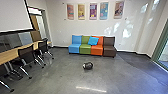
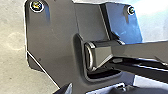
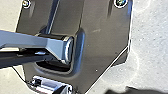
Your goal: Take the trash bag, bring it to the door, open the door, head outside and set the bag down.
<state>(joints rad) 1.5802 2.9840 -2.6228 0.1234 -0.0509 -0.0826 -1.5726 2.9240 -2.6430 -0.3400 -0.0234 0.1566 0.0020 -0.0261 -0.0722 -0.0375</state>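
Observation:
On the grey floor ahead, in the head view, lies a small dark trash bag with a pale patch on its left side. It rests a little in front of the coloured seats. At the right edge stands a green-framed glass door or window; which of the two, I cannot tell. Parts of my left gripper show low in the left wrist view, and parts of my right gripper low in the right wrist view. Whether either is open or shut is unclear.
A row of blue, green, orange and brown seats lines the back wall, with a blue cushion on it. Along the left stand a long wooden table and wheeled chairs. Behind them is a doorway.

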